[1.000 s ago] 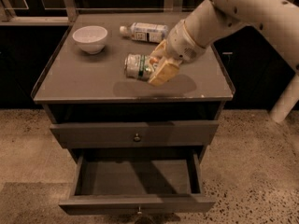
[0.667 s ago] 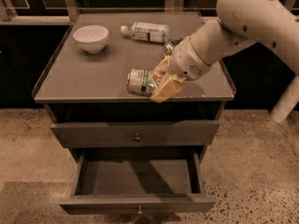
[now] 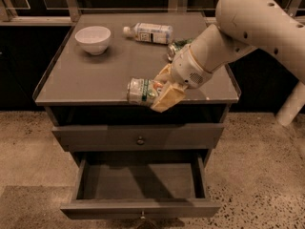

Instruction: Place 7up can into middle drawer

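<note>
My gripper [image 3: 159, 90] is shut on the 7up can [image 3: 141, 90], a pale whitish-green can with orange-red patches, held on its side with its silvery end to the left. It hangs over the front edge of the cabinet top [image 3: 95, 82], above the open middle drawer [image 3: 140, 181]. That drawer is pulled out at the bottom, wide, grey and empty inside, with a small knob [image 3: 142, 216] on its front. My pale arm [image 3: 238, 27] reaches in from the upper right.
The closed drawer front [image 3: 138, 135] with its knob sits directly above the open one. A white bowl [image 3: 93, 38] stands at the back left, a white-labelled plastic bottle [image 3: 148, 32] lies at the back, and a dark green can [image 3: 175, 48] lies partly behind my arm.
My gripper has carried the 7up can forward from the middle of the cabinet top to its front edge, closer to the open drawer.
</note>
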{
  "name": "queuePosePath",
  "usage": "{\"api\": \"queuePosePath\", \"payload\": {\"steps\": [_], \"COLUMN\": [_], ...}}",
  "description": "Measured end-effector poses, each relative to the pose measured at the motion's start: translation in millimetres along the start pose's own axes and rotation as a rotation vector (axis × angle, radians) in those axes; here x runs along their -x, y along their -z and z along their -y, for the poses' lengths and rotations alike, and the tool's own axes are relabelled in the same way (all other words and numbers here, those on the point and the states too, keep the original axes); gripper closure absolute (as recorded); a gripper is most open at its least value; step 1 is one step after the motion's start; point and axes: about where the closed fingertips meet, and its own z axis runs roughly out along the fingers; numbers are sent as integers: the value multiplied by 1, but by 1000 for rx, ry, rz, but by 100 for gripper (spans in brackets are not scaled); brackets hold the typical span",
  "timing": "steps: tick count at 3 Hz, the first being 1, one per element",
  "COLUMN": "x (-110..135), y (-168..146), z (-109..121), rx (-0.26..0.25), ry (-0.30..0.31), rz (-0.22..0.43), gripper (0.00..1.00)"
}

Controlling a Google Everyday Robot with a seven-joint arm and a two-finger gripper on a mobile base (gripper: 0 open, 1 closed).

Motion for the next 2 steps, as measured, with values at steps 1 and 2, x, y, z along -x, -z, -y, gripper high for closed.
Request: {"api": "queuePosePath", "payload": {"steps": [1, 2], "x": [-7, -44], "y": [-14, -35], "z": [-36, -75], "rx": [17, -1], "ry": [-68, -198], "rz": [35, 78], "gripper": [100, 100]}}
